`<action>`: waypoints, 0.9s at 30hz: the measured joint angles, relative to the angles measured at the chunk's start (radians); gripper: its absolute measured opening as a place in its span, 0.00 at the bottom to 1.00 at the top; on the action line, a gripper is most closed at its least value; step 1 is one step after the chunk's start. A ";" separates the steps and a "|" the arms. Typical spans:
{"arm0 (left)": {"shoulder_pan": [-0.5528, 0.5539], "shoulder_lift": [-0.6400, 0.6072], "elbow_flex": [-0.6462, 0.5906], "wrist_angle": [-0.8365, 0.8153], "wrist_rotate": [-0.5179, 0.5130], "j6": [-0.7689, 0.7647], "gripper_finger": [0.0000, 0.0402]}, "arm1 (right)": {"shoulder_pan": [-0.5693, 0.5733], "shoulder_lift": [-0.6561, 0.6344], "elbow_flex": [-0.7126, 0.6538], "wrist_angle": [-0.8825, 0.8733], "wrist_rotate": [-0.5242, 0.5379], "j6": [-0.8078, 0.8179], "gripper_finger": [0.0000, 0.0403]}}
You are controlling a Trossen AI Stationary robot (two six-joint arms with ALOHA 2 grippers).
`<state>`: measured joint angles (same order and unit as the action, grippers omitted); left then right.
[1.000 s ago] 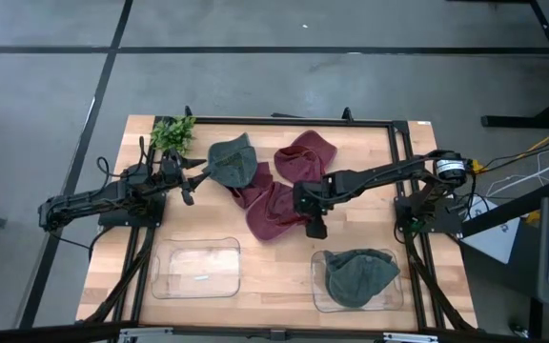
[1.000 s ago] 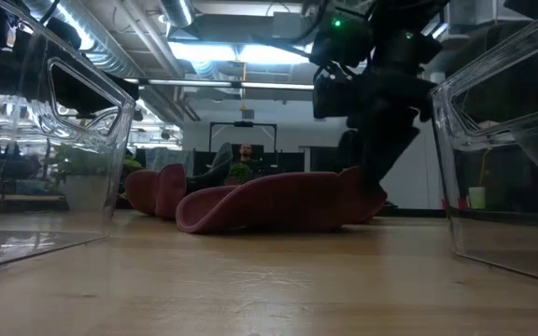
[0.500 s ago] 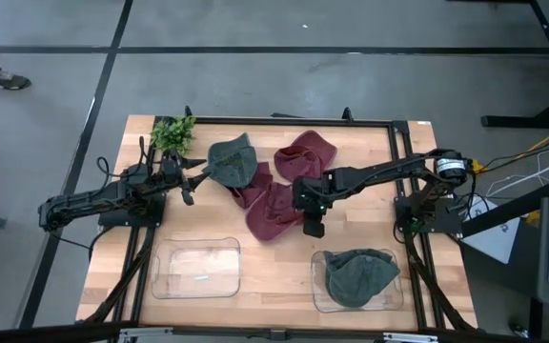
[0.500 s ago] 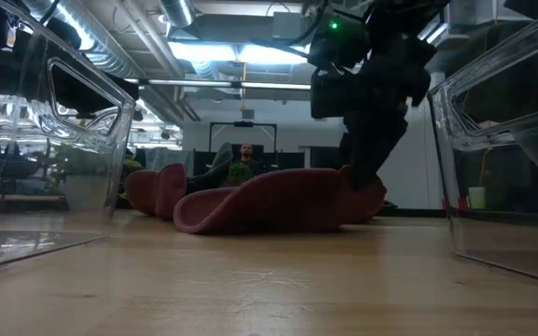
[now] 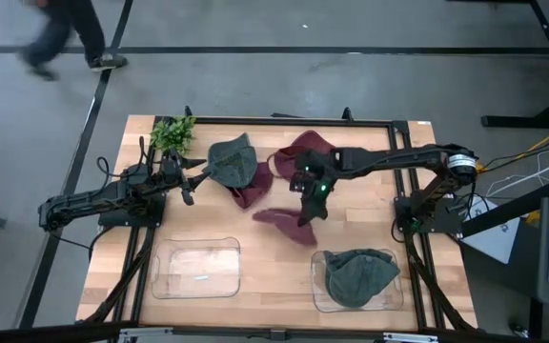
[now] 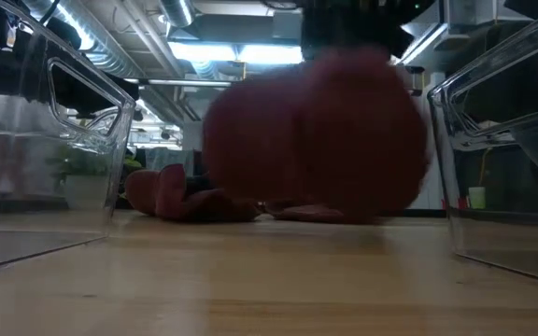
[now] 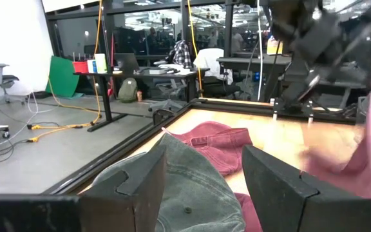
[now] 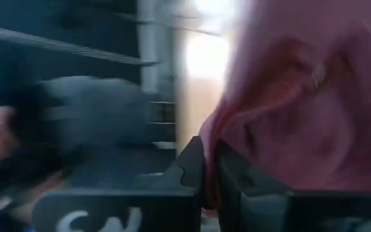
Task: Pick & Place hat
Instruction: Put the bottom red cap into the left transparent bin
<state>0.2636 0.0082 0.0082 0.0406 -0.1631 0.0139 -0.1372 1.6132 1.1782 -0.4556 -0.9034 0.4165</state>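
Maroon hat [image 5: 287, 221] hangs pinched in right hand [image 5: 305, 203]; left hand [image 5: 191, 183] spread.

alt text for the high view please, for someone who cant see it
Overhead view of a wooden table: the right gripper, shut on a maroon fabric hat, lifts it above the table. The open left gripper waits beside a grey-green hat; another grey-green hat sits in the clear plastic bin at front right.
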 joint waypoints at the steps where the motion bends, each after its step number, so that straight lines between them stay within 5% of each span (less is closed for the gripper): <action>1: 0.000 0.000 0.000 0.000 0.000 0.000 0.49 | -0.006 -0.007 0.011 0.008 -0.067 0.013 0.04; 4: 0.000 0.000 0.000 0.000 0.000 0.000 0.49 | -0.018 -0.011 0.035 0.050 -0.273 0.051 0.03; 7: 0.000 0.000 0.000 0.000 0.000 0.000 0.49 | -0.026 -0.013 0.037 0.074 -0.353 0.061 0.04; 19: 0.000 0.000 0.000 0.000 0.000 0.000 0.49 | -0.034 0.030 0.038 0.085 -0.417 -0.041 0.03; 27: 0.000 0.000 0.000 0.000 0.000 0.000 0.49 | -0.049 0.116 0.038 0.080 -0.344 -0.165 0.03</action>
<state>0.2635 0.0082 0.0085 0.0406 -0.1631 0.0136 -0.1860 1.7295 1.2160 -0.3753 -1.2476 0.2514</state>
